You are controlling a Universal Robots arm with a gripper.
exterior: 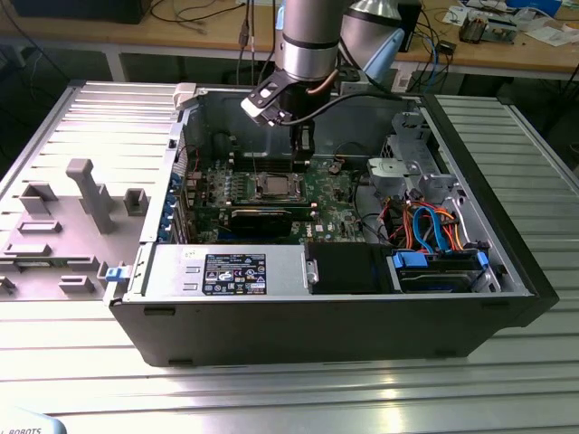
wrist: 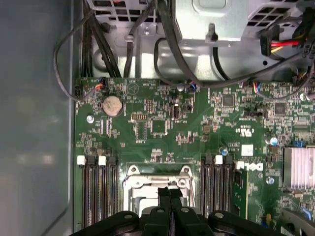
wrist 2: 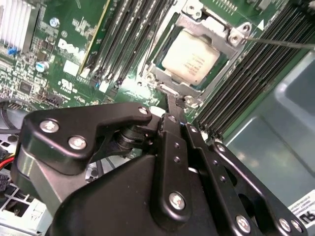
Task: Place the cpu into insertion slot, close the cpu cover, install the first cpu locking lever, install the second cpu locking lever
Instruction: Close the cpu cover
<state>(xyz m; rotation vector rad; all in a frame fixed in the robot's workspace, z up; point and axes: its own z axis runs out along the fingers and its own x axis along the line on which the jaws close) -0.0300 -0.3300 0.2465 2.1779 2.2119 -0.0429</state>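
Note:
The cpu (wrist 2: 191,56), a pale silvery square, lies flat in the insertion slot (exterior: 276,186) on the green board. The cpu cover (wrist 2: 216,24), a silver frame, lies down around the chip, which shows through its window. A thin metal lever rod (wrist 2: 280,43) runs out from the frame's corner across the memory slots. My gripper (wrist 2: 175,102) is shut, its black fingertips pressed together with nothing seen between them. The tip sits at the frame's edge in the second wrist view. In the first wrist view the gripper (wrist: 170,192) hangs over the socket frame (wrist: 133,184).
Long black memory slots (wrist: 98,191) flank the socket on both sides, and a finned heatsink (wrist: 301,167) stands nearby. Inside the case are the power supply (exterior: 231,271), black cables (wrist: 167,44) and a drive cage with orange and blue cables (exterior: 430,226). A grey fixture plate (exterior: 81,194) lies on the exterior view's left.

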